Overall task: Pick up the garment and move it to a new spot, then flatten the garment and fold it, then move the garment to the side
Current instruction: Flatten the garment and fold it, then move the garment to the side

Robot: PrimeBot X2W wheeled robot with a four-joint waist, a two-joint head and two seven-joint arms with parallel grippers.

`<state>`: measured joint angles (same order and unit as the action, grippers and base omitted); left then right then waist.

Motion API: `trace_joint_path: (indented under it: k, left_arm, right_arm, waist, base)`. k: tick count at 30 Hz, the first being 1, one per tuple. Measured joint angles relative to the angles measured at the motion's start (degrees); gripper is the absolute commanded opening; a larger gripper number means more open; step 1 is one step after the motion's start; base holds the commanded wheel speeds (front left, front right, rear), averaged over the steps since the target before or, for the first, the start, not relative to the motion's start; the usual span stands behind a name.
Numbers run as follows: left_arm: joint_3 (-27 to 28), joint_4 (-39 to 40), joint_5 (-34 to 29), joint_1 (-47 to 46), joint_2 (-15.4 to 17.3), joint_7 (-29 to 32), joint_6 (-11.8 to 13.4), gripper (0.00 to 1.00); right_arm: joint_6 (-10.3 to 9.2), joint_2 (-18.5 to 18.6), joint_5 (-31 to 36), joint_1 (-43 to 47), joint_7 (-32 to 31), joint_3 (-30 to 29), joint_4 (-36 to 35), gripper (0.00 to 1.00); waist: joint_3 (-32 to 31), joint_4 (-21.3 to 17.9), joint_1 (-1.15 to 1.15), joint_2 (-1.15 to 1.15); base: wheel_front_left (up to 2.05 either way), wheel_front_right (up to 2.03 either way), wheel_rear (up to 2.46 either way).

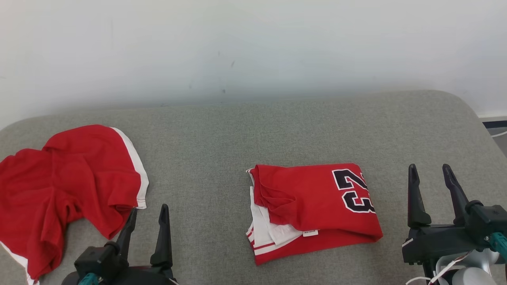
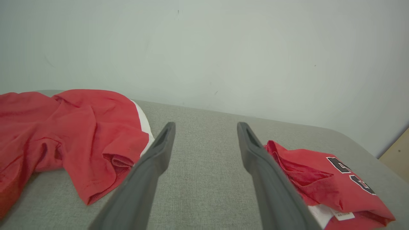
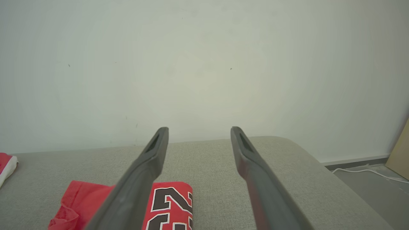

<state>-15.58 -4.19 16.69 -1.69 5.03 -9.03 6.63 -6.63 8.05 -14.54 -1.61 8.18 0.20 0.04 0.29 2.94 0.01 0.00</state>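
Crumpled garment point(image 1: 71, 178) sprawls at 9 o'clock on grey bench point(image 1: 206, 158), probably not next for pickup. Folded jersey point(image 1: 317, 202), numbered 23, lies at 5 o'clock, apparently next for pickup. Left claw point(image 1: 149, 208) at 7 o'clock, beside garment's hem, fingers apart, empty. Right claw point(image 1: 429, 168) at 4 o'clock, likewise apart, clear of jersey.

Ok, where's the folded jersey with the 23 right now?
In the head view the folded jersey lies on the grey cushion, right of centre, nearer the right gripper than the crumpled red garment at the far left.
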Motion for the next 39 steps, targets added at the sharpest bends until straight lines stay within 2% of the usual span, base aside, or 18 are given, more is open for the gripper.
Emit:
trace_joint_path:
  k: [6,11,19,25,31,39]
  left_arm:
    - [0.00,0.15,-0.11,0.00,0.62,2.00,0.40,1.00]
    - [-1.03,0.27,-0.20,-0.10,0.44,3.14,0.40,1.00]
    - [-2.07,0.41,-0.46,-0.32,0.41,4.94,0.40,1.00]
    - [-3.16,0.48,-0.60,-1.50,0.22,5.88,0.34,1.00]
    - [-3.76,0.24,-0.64,-2.73,0.01,6.49,0.32,1.00]
    - [-3.47,-0.07,-0.64,-3.25,0.04,6.92,0.32,1.00]
  right_arm:
    - [0.09,0.03,-0.02,-0.05,1.19,0.22,1.04,1.00]
    - [0.57,1.11,-0.09,-0.01,-0.45,0.46,3.59,1.00]
    - [0.62,3.88,0.42,-3.24,-10.40,1.77,11.03,1.00]
    - [1.75,5.43,0.08,-9.88,-17.75,2.10,17.33,1.00]
    - [3.13,5.36,-1.86,-12.70,-23.52,2.92,23.57,1.00]
    - [3.77,3.33,-2.90,-15.01,-26.40,3.98,27.14,1.00]
  waist:
    - [0.27,0.35,0.00,0.00]
    - [0.54,0.95,0.00,0.00]
    - [1.74,2.25,0.00,0.00]
    - [3.02,3.13,0.00,0.00]
    - [4.05,4.48,0.00,0.00]
    - [4.66,5.81,0.00,0.00]
  base:
    - [0.00,0.00,0.00]
    - [0.00,0.00,0.00]
    - [0.00,0.00,0.00]
    - [0.00,0.00,0.00]
    - [0.00,0.00,0.00]
    - [0.00,0.00,0.00]
